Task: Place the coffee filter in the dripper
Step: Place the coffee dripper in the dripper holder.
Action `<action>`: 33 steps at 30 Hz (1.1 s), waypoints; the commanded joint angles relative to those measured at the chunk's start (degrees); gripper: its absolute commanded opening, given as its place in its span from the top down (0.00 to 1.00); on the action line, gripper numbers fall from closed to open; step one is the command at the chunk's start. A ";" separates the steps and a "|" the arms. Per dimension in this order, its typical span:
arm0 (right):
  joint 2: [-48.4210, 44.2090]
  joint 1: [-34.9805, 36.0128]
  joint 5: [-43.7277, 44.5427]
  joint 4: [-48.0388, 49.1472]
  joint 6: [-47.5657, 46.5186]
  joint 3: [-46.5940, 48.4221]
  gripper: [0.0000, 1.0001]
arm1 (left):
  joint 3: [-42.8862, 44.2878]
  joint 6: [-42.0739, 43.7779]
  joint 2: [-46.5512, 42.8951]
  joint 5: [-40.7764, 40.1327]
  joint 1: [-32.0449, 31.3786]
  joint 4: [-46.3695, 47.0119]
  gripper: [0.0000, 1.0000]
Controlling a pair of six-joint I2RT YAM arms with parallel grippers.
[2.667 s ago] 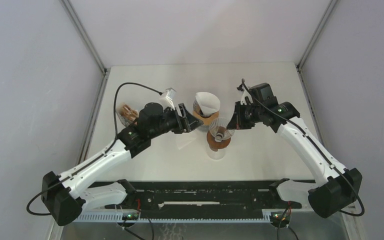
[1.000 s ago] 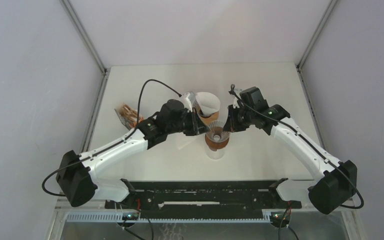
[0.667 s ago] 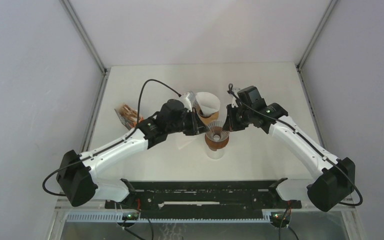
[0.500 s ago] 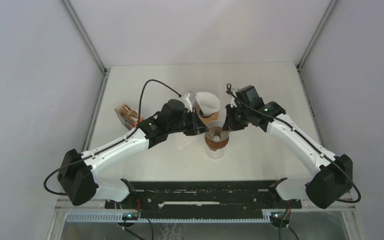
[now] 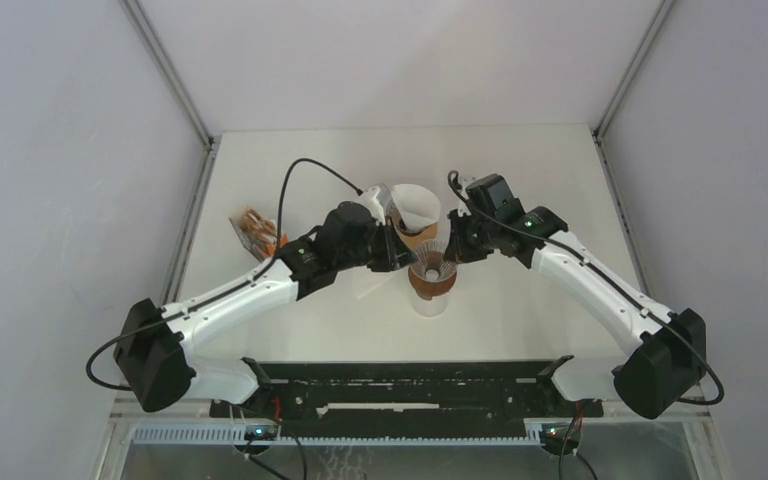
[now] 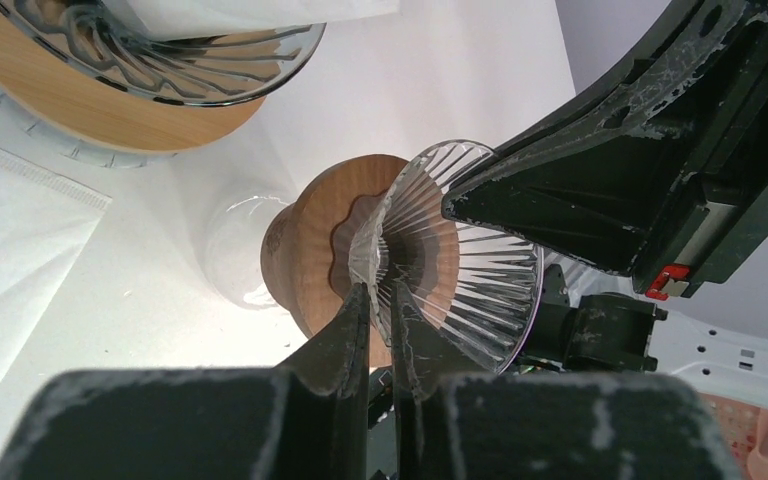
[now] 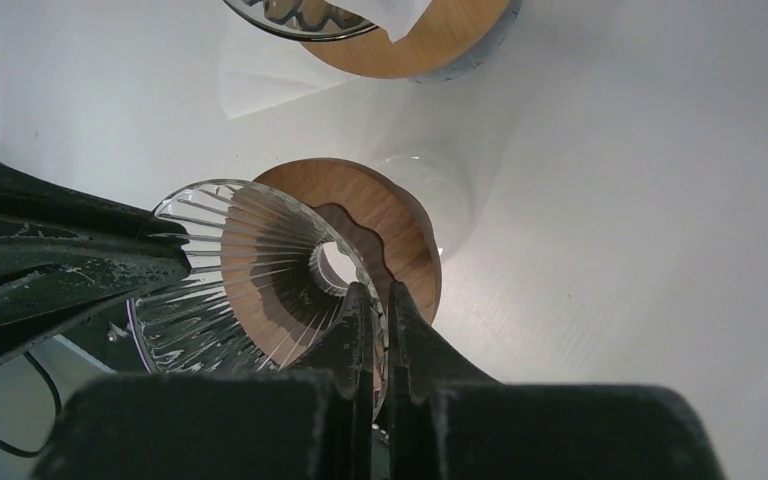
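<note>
The clear ribbed glass dripper [image 5: 432,266] with its wooden collar [image 6: 310,250] stands on a glass vessel [image 5: 428,303] at the table's middle. My left gripper [image 5: 403,258] is shut on the dripper's [image 6: 470,290] left rim, one finger inside the cone and one outside [image 6: 380,292]. My right gripper [image 5: 456,250] is shut on the opposite rim [image 7: 378,292] of the dripper [image 7: 230,250]. A white coffee filter [image 5: 417,204] sits open in a second dripper just behind. Another flat white filter paper [image 6: 20,250] lies on the table beside the glass.
The second dripper [image 5: 410,232], with its own wooden collar, stands close behind the gripped one, almost touching both wrists. A brown packet [image 5: 253,230] lies at the table's left edge. Metal frame posts and grey walls bound the table; a black rail [image 5: 410,395] runs along the front.
Both arms closed in on the front dripper from either side. Over the last second the right gripper crept a little further left and the dripper shifted slightly left; the left arm barely moved.
</note>
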 commanded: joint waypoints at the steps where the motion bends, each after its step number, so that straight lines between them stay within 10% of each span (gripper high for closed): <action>1: 2.98 3.79 1.40 -0.49 -1.08 -6.01 0.99 | -1.16 2.85 2.44 0.55 -3.69 -4.90 0.88; 16: -0.31 3.22 -1.08 0.33 -0.24 -1.45 0.54 | 4.50 2.94 0.42 -1.08 -2.93 -4.80 0.62; 33: -4.27 1.53 -0.30 -1.74 -1.35 5.73 0.28 | 4.61 3.60 -7.67 -4.27 1.54 -5.26 0.29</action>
